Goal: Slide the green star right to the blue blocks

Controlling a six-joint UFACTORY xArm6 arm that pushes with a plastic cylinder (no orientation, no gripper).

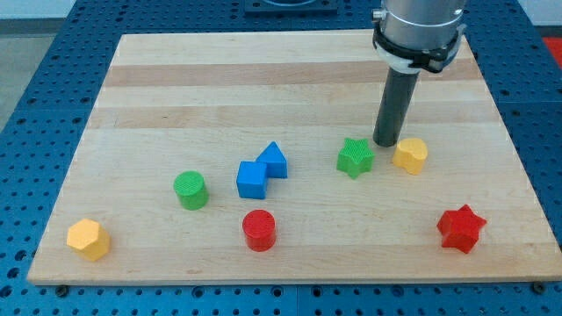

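Note:
The green star (355, 157) lies on the wooden board, right of centre. Two blue blocks touch each other to its left: a blue cube (251, 179) and a blue triangular block (274, 160) above and right of the cube. The star is about a block's width to the right of the triangular block. My tip (385, 142) stands just above and to the right of the green star, between it and a yellow block (410, 155), close to both.
A green cylinder (190, 190) lies left of the blue cube. A red cylinder (259, 230) lies below the blue cube. A yellow hexagonal block (88, 239) sits at the bottom left. A red star (461, 228) sits at the bottom right.

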